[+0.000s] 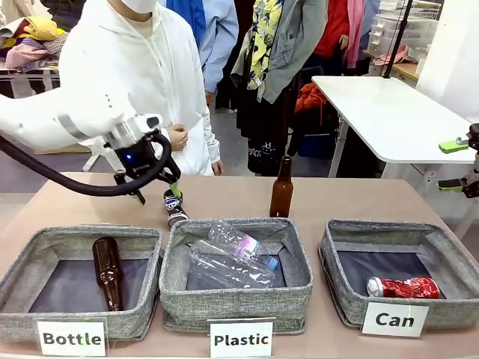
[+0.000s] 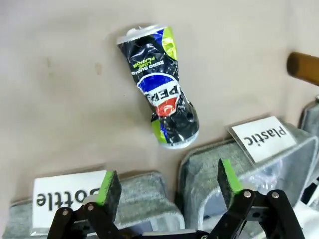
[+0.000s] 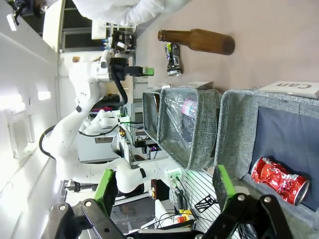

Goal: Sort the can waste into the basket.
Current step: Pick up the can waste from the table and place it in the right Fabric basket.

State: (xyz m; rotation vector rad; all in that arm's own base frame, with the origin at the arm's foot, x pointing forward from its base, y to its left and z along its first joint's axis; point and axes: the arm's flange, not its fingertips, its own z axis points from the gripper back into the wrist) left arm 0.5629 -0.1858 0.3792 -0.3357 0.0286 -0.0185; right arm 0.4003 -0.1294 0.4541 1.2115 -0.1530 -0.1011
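A crushed dark blue-black can lies on the table behind the middle basket. My left gripper hovers open just above and left of it, its green pads apart with nothing between them. A crushed red can lies inside the grey basket labelled "Can" at the right. Out at the far right edge, clear of the table, my right gripper hangs open and empty.
A brown glass bottle stands upright behind the "Plastic" basket, which holds clear plastic bottles. The "Bottle" basket at left holds a brown bottle. A person stands at the far side.
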